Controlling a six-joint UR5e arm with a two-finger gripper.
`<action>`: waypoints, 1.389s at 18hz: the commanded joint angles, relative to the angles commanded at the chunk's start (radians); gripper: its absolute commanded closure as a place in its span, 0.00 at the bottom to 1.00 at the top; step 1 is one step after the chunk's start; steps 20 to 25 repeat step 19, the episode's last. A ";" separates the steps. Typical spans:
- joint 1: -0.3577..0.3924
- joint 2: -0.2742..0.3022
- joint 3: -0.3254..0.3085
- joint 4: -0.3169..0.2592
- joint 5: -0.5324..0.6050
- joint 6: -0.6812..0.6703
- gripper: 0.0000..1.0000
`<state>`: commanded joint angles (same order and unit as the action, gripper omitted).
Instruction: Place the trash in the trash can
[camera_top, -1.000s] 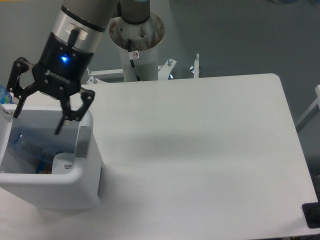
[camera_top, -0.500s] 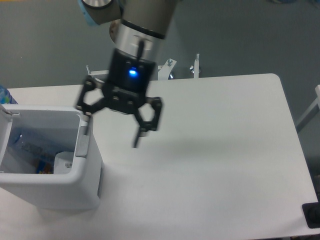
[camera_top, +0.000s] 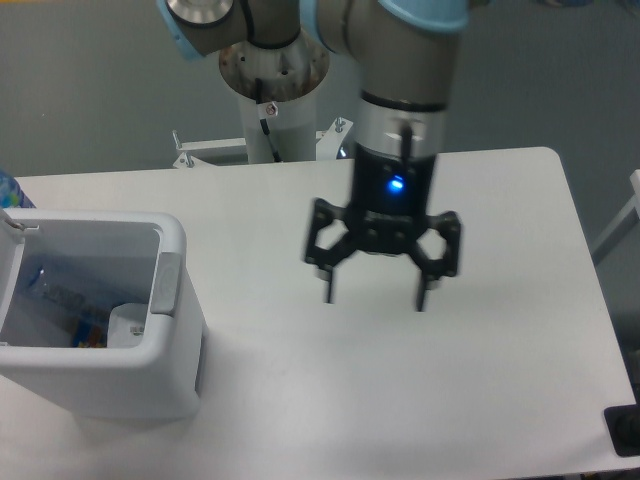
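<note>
White trash can (camera_top: 172, 300) at left, bottle (camera_top: 55, 290) and carton (camera_top: 128, 325) inside, job likely done. Gripper (camera_top: 376, 294) wide open, empty, over table (camera_top: 500, 250).

Silver arm (camera_top: 405, 90), pale-blue joint caps, black wrist, blue light, black jaws.

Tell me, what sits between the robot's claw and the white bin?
Nothing: only bare white table separates the open gripper from the trash can in the fixed camera view.
</note>
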<state>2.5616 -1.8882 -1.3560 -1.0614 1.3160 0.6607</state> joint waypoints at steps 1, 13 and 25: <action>0.011 -0.012 -0.002 -0.003 0.009 0.035 0.00; 0.065 -0.091 -0.067 -0.011 0.230 0.354 0.00; 0.065 -0.088 -0.103 -0.014 0.247 0.461 0.00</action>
